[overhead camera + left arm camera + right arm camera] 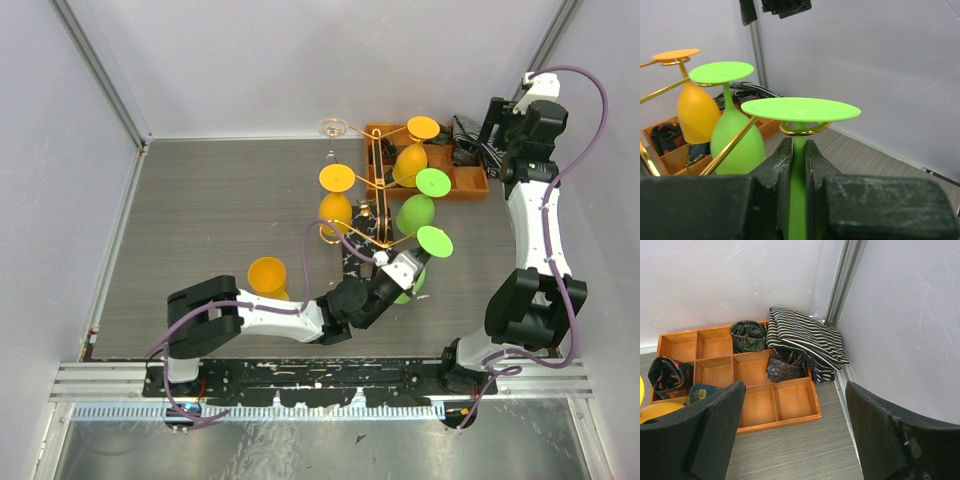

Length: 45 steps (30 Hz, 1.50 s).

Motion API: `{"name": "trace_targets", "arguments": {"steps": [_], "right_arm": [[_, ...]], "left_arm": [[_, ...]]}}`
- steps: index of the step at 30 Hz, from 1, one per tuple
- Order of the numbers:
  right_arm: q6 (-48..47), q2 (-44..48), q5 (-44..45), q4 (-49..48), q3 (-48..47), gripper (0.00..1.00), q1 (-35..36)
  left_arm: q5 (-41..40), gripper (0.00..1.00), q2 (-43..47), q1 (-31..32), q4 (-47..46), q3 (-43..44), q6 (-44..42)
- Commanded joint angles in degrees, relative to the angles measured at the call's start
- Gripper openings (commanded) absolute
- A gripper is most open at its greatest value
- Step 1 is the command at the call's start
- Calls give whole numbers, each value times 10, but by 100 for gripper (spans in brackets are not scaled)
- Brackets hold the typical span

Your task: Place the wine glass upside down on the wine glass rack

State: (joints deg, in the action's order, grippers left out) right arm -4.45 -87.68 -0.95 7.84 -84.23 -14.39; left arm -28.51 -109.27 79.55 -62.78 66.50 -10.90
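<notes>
Orange wooden tray (pixel 790 402) of open compartments at the far right of the grey desk (pixel 220 220). A black-and-white striped cloth (pixel 805 342) drapes over its far right corner, a dark patterned roll (pixel 747 335) fills the compartment just left of the cloth, and a second roll (pixel 670 375) lies at the left end. A clear glass (pixel 332 128) hangs upside down from the rack's far left arm, left of the tray; an orange glass (pixel 268 275) sits on the near desk, well apart from both.

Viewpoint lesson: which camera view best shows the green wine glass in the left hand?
Left wrist: green wine glass stem clamped in the left hand, foot above the rack. Top shows mostly its foot; right wrist, nothing.
</notes>
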Motion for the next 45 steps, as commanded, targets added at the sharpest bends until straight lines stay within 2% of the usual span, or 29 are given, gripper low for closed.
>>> {"name": "trace_targets", "arguments": {"steps": [1,3,5,7,9,13,20,27,33,38,41,44,45], "right_arm": [[-8,21,1,-26,-14,86,-3],[-8,20,0,-26,-15,87,-3],[-8,20,0,-26,-15,87,-3],[-7,20,-1,-26,-14,87,-3],[-7,20,-1,-26,-14,87,-3],[-6,20,-4,-26,-14,87,-3],[15,17,-43,-8,-43,95,-3],[33,31,-41,18,-82,100,-3],[71,49,-39,24,-110,100,-4],[88,55,-54,49,-147,100,-3],[92,64,-59,55,-155,100,-3],[110,74,-73,58,-153,100,-4],[117,76,-79,59,-152,100,-3]], "left_arm": [[-40,5,28,7,-39,-23,-27],[-46,14,28,7,-42,-28,-30],[-53,34,29,7,-42,-32,-33],[-63,48,29,7,-43,-36,-38],[-75,58,32,7,-43,-42,-41],[-85,69,51,10,-45,-66,-49],[-90,74,109,35,-45,-133,-66],[-104,77,146,68,-38,-144,-162],[-108,79,174,76,-51,-141,-223],[-96,84,217,63,-62,-141,-187],[-95,84,253,57,-1,-117,-167],[-96,87,284,50,110,-71,-168],[-99,92,292,46,139,-55,-163]]}}
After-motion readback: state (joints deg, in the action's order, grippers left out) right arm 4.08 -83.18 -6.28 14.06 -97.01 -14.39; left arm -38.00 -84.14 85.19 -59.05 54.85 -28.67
